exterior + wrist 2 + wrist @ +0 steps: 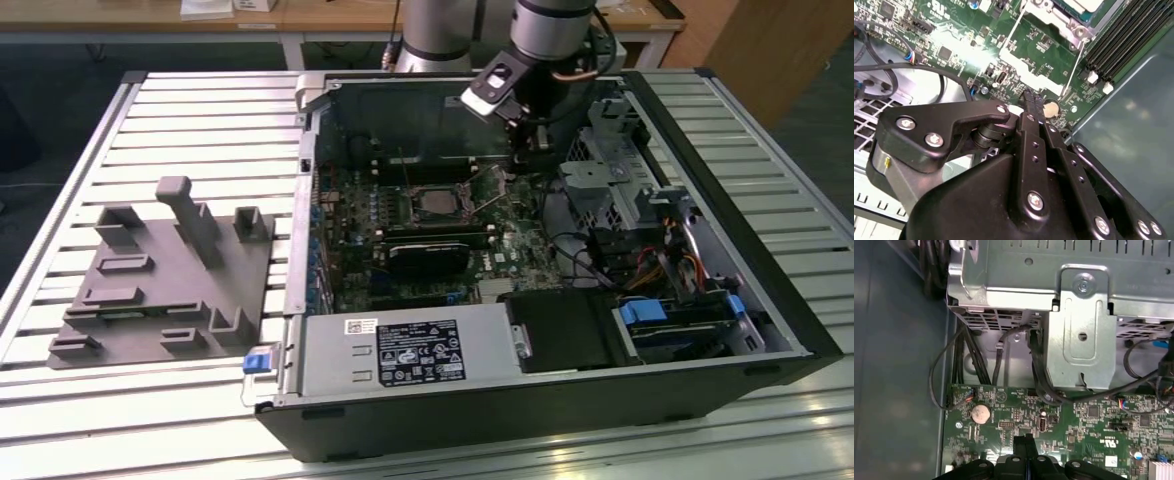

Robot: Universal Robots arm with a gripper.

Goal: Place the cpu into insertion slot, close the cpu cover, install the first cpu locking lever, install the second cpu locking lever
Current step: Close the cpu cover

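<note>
The gripper (pixel 1031 102) is hanging inside the open computer case (pixel 747 250) with its two fingers pressed together and nothing caught between them. Its tips are hovering just above the green motherboard (pixel 1089 425), close to a round coin cell (pixel 980 413). Ahead of the tips and off to one side, the cpu (pixel 1085 4) is sitting in its socket. The cpu cover (pixel 1061 25) appears to be swung open, though I am judging that from a partial look. Its thin-armed frame is slanting from the socket toward the fingertips. A thin locking lever (pixel 1015 27) is standing up at the socket's farther side. The lever is the main risk, I think: being thin and springy, it could be slipping off the narrow closed tips and snapping back. A push that is too low could be scraping small board parts or the coin cell. The dark cables (pixel 939 375) looping behind the hand could be snagging the wrist. The case is also holding a metal drive cage (pixel 1079 330) behind the hand and a black card (pixel 427 255) beyond the socket.
</note>
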